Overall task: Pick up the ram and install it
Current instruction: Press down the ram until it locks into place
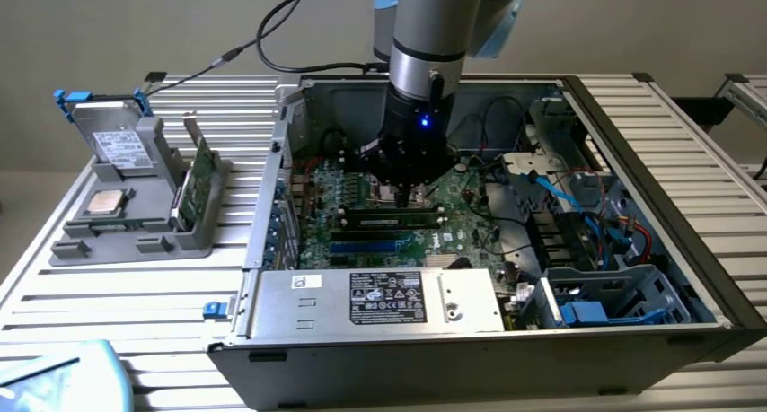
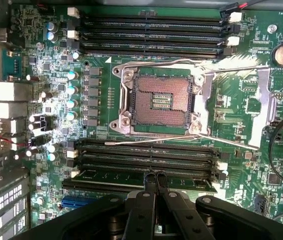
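Note:
The ram (image 1: 381, 220) is a long, thin green stick lying along a slot of the motherboard (image 1: 473, 210) inside the open computer case (image 1: 671, 170). My gripper (image 1: 403, 197) reaches straight down into the case and stands right over the middle of the stick. In the wrist view the ram (image 2: 109, 176) sits in the slot nearest my gripper (image 2: 155, 175). The two black fingers are shut against each other, and their tips rest at the stick's upper edge. Whether the tips press on it I cannot tell.
An empty processor socket (image 2: 159, 100) lies between two banks of memory slots (image 2: 151, 30). A power supply (image 1: 383, 300) sits at the case front, with cables (image 1: 587, 201) on the exterior view's right. A grey holder (image 1: 90, 237) beside the case carries a green card (image 1: 198, 183), a silver chip (image 1: 108, 201) and a drive (image 1: 120, 143).

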`<state>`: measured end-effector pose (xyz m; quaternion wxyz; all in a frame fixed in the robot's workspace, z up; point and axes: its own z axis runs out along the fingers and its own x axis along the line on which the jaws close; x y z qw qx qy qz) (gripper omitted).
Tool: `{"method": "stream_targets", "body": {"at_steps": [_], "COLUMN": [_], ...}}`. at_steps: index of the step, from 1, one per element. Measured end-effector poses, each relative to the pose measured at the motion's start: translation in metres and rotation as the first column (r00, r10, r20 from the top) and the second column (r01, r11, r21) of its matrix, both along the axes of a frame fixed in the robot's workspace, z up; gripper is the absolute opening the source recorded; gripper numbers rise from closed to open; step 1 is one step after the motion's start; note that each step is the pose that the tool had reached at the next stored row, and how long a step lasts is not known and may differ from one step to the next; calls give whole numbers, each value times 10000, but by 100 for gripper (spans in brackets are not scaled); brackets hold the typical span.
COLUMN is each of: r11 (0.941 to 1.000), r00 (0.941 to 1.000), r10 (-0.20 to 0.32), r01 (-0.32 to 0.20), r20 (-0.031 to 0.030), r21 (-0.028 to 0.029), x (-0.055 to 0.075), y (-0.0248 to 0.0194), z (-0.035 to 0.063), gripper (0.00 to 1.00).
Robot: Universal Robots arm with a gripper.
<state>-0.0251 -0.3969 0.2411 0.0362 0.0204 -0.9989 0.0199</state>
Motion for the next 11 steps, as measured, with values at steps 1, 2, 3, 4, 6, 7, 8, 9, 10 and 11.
{"method": "stream_targets", "body": {"at_steps": [1,2,3,4,6,7,8,9,10,11], "r11": [10000,10000,10000,10000,10000,10000,10000,10000,10000,10000], "r00": [10000,10000,10000,10000,10000,10000,10000,10000,10000,10000], "r10": [0,0,0,-1,-1,-1,-2,-1,0,1], "r01": [0,0,0,1,1,1,2,1,0,-1], "r20": [0,0,0,0,-1,0,0,0,0,0], "r21": [0,-1,0,0,-1,0,1,0,0,-1], "x": [0,0,0,-1,-5,-9,-14,-19,-23,-26], "y": [0,0,0,0,-7,-12,-17,-25,-35,-51], "z": [0,0,0,0,11,18,25,35,44,54], "gripper": [11,11,11,11,11,11,11,11,11,11]}}
